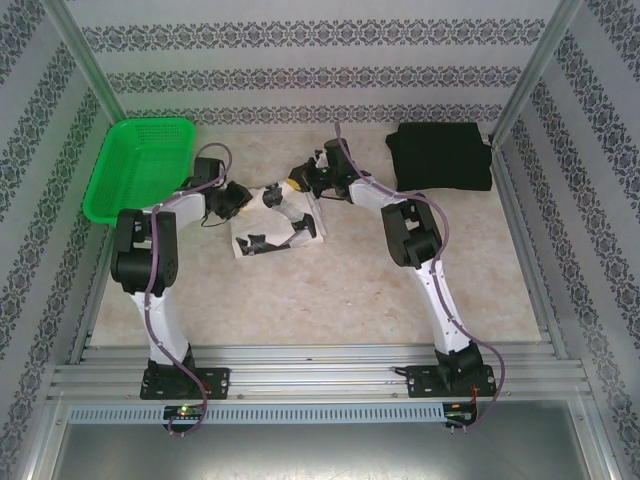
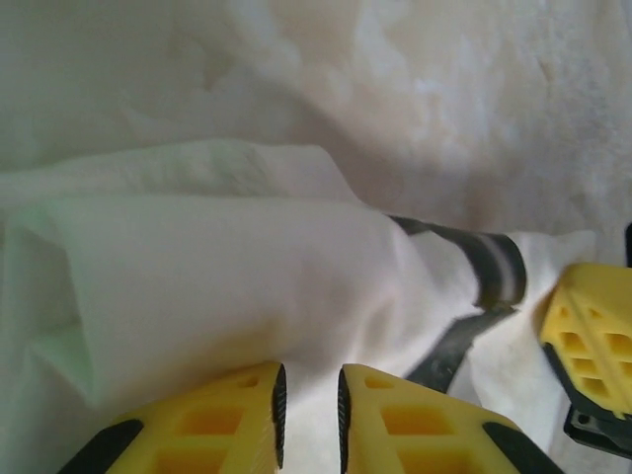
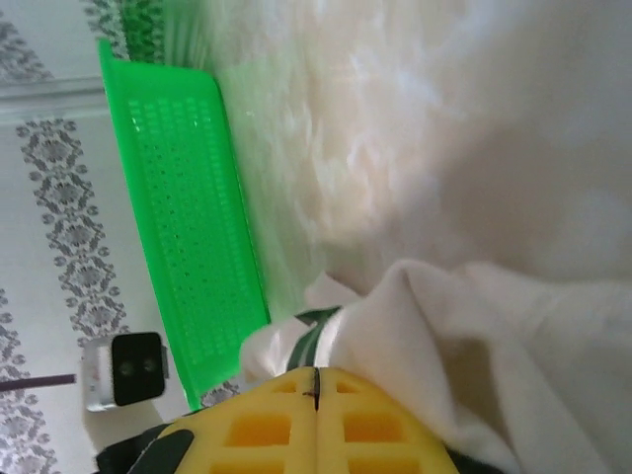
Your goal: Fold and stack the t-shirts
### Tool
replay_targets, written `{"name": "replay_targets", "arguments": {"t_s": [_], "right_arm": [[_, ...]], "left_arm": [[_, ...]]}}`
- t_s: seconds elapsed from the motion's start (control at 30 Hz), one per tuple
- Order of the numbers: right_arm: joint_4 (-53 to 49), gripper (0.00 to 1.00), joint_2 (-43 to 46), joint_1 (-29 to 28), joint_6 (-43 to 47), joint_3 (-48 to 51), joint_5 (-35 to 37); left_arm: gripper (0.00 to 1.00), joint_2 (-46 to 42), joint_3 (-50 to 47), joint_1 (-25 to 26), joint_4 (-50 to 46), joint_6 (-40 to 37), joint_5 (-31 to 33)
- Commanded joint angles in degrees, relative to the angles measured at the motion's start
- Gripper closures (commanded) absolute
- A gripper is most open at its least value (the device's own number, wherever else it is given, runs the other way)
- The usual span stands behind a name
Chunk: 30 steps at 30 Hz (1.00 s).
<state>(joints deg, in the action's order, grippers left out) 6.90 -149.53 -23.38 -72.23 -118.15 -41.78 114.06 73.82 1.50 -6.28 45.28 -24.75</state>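
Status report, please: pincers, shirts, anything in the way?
Left pincer open at white shirt. Right pincer shut on it. Black shirt folded, far right. Basket far left, not blocking.

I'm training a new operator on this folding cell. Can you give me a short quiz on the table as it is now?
1. True or false: the white shirt lies inside the green basket.
2. Which shirt are the left gripper and right gripper at? A white, B black.
3. Fill in: the black shirt lies at the far ____ of the table.
Key: 1 false; 2 A; 3 right.
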Motion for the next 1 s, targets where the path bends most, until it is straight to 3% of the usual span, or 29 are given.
{"name": "replay_targets", "arguments": {"t_s": [0.0, 0.13, 0.27, 0.37, 0.43, 0.53, 0.7, 0.8, 0.97], "right_arm": [[3.98, 0.91, -2.61, 1.01, -2.92, -3.86, 2.99], [0.99, 0.88, -3.1, 1.71, -2.03, -5.26, 3.81], [-2.78, 0.85, -1.18, 2.45, 1.06, -6.03, 2.96], [-5.19, 0.79, 3.32, 2.72, 4.75, -4.97, 1.0], [-12.26, 0.7, 7.68, 2.64, 10.76, -3.93, 0.92], [-29.36, 0.5, 13.94, 2.45, 23.01, -3.14, 4.72], [-47.32, 0.3, 18.8, 1.87, 36.92, -0.22, 12.07], [-50.29, 0.25, 18.45, 1.1, 40.74, 1.8, 14.0], [-49.48, 0.22, 16.22, -0.84, 42.73, 2.48, 16.96]], "left_arm": [[0.75, 2.86, 3.71, -1.38, 2.92, 0.35, 2.32], [0.64, 5.58, 6.51, -2.34, 0.83, -0.03, 3.02], [0.42, 4.48, 7.65, -3.34, 3.05, 1.86, 0.04], [0.23, 2.04, 9.12, -3.26, 7.93, 6.5, -5.67], [0.14, 0.69, 10.72, -3.09, 10.35, 9.72, -9.55], [0.02, -3.18, 12.13, -2.23, 7.48, 9.3, -10.25], [0.01, -10.88, 9.59, -1.57, -3.3, 2.18, -6.43], [0.0, -14.76, 5.56, -0.93, -7.69, -2.91, -3.87], [0.0, -17.11, -2.51, -0.79, -7.82, -5.2, -3.57]]}}
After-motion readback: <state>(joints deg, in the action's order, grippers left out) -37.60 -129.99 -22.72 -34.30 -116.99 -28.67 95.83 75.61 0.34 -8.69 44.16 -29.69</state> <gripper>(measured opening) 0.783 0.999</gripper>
